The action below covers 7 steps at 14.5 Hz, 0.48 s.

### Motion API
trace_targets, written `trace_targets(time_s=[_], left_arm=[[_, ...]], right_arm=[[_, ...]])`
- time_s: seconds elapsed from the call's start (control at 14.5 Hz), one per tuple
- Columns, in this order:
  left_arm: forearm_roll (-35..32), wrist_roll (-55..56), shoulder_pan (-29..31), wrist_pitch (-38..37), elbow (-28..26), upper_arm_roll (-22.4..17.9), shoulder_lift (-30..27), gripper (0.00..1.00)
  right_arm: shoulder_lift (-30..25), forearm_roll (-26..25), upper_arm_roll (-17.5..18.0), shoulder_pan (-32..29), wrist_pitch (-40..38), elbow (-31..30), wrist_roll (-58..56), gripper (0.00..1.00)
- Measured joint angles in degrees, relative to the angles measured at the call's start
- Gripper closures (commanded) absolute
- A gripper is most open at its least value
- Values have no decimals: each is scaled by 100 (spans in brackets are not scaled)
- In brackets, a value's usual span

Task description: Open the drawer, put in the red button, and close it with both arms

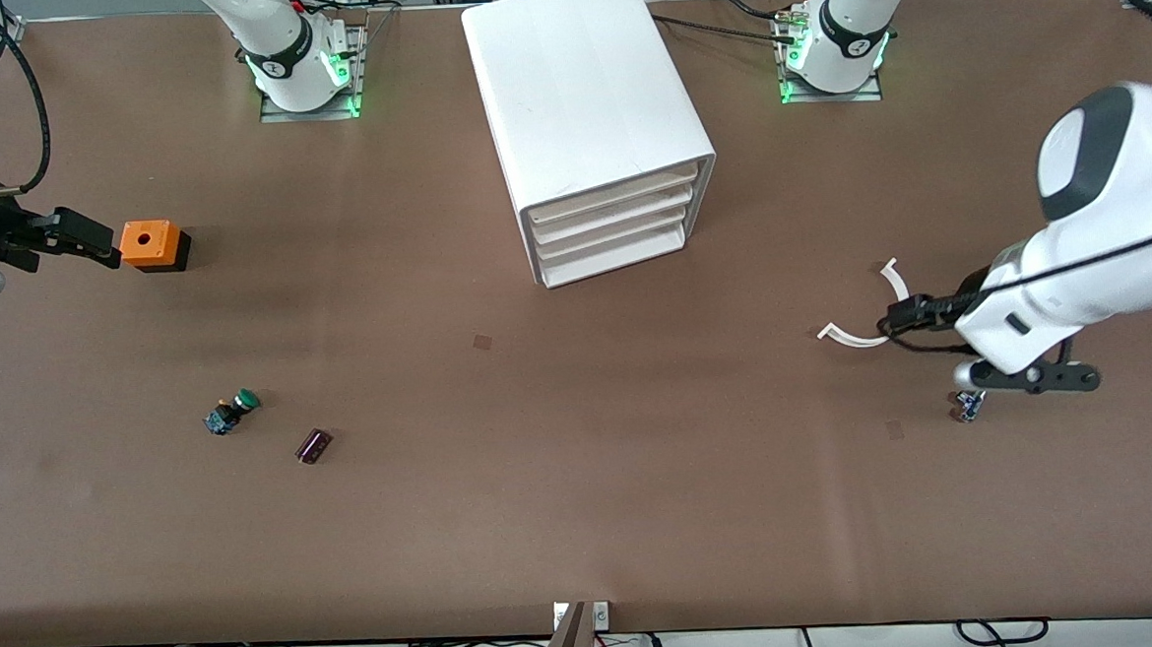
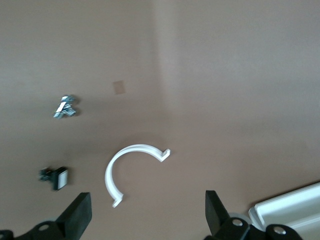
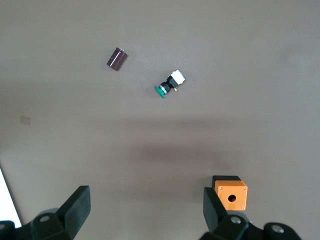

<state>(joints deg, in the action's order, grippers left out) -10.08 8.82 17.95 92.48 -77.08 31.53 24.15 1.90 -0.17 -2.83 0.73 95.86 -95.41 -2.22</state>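
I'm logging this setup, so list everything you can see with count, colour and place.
Cabinet: one, white, four alike drawers, all shut, between the arm bases.
Top drawer: one, white, shut.
Orange box: one, orange on black, toward the right arm's end.
Green-capped button: one, nearer the front camera than the orange box.
Dark purple cylinder: one, beside the green-capped button.
Curved clip: one, white, toward the left arm's end.
Small black-and-blue part: one, under the left arm; cap hidden.
Small metal part: one, silvery, seen from the front and the left wrist.
Table: one, brown.
Left gripper: open, over the curved clip.
Right gripper: open, over the table beside the orange box.
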Motion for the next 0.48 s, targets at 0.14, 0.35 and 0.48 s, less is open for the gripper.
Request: trace_targets(time_s=[0.14, 0.35, 0.48], left_arm=[[410, -380, -253, -184, -171, -558, -495, 0], [862, -879, -800, -191, -639, -1518, -1059, 0], [1173, -1182, -1149, -180, -918, -2136, -1299, 0]], right_arm=[[0, 0, 3, 1, 0, 0, 0, 0], [0, 0, 5, 2, 0, 0, 0, 0], [0, 0, 6, 3, 0, 0, 0, 0]])
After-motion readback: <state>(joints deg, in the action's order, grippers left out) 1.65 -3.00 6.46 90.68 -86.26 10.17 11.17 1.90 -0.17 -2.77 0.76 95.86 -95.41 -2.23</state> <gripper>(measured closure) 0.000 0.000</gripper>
